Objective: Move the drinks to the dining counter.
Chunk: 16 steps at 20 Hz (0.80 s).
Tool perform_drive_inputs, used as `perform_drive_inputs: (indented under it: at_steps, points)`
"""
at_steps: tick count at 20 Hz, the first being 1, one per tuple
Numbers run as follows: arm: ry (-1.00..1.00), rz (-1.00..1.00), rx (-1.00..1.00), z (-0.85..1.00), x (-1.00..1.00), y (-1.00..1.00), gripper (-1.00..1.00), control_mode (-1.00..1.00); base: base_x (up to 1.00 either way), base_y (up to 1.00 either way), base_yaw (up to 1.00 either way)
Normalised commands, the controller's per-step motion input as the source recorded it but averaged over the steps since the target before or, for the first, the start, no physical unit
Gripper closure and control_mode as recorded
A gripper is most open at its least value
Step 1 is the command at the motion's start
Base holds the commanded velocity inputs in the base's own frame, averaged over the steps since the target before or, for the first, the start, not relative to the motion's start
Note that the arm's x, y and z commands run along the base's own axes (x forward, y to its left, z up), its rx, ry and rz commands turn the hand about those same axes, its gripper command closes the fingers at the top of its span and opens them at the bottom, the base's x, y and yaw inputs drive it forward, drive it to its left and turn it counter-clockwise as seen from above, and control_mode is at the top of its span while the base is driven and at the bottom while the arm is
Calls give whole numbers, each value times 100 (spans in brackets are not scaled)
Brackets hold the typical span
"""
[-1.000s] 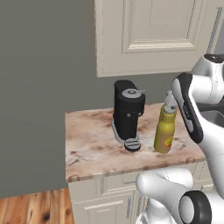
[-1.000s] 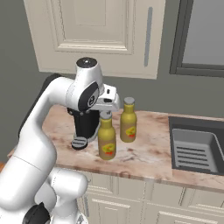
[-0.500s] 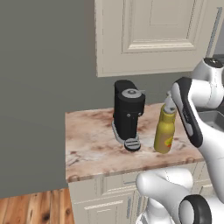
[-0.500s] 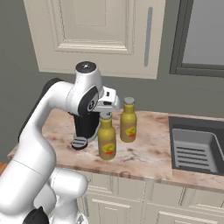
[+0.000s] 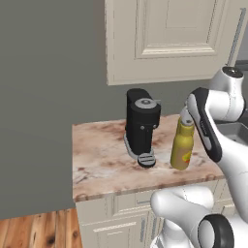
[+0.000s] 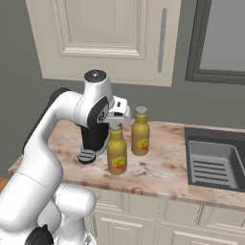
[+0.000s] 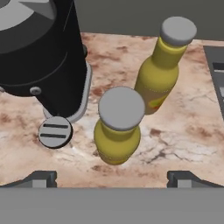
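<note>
Gripper poised above near bottle, jaws spread wide, grasping nothing. Second bottle just behind, apparently not touching; coffee machine alongside on counter.

Black coffee machine on marble counter, beside sink.

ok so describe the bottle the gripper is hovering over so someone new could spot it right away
Find the black coffee machine on the marble counter left of the sink. Two mustard-yellow bottles stand just right of it. The one you want is the front bottle, nearer the counter's edge and directly under the gripper, while the back bottle stands closer to the wall.
</note>
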Motion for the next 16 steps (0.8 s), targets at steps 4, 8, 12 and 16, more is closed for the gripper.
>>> perform_drive_inputs:
  at_steps: [4, 8, 12, 16]
  points:
    - [0, 0, 0, -3, 20, 0, -100, -100, 0, 0, 0]
    - [0, 0, 0, -7, 16, 0, -100, -100, 0, 0, 0]
    - [0, 0, 0, -12, 17, 0, -100, -100, 0, 0, 0]
    - [0, 0, 0, -10, 11, 0, -100, -100, 0, 0, 0]
